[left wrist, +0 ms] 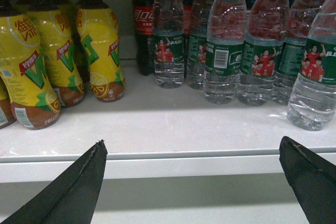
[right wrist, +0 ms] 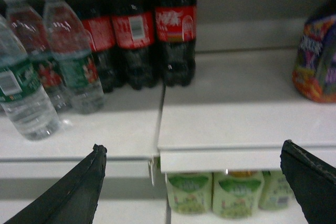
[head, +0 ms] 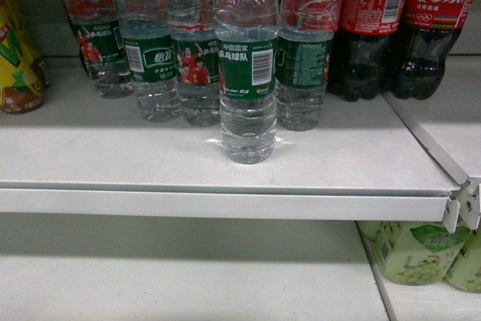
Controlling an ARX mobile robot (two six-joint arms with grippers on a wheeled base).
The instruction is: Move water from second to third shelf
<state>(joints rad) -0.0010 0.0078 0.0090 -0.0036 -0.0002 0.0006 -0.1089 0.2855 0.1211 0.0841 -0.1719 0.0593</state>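
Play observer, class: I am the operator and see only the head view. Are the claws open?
Observer: The left claw is open, its fingers spread wide with nothing between them.
Operator: And the right one?
Observer: The right claw is open and empty too.
Operator: What stands right of the cola bottles?
Observer: A purple and orange packet, too blurred to read, on the neighbouring shelf board.

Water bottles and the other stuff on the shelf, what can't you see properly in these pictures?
- Front water bottle: its cap is cut off by the head view's top edge.
- Cola bottles: tops cut off there too.
- Colourful packet: blurred and cut by the right wrist view's edge, so unreadable.
- Pale green bottles below: upper parts hidden by the shelf.
- Left hand: only fingertips show.
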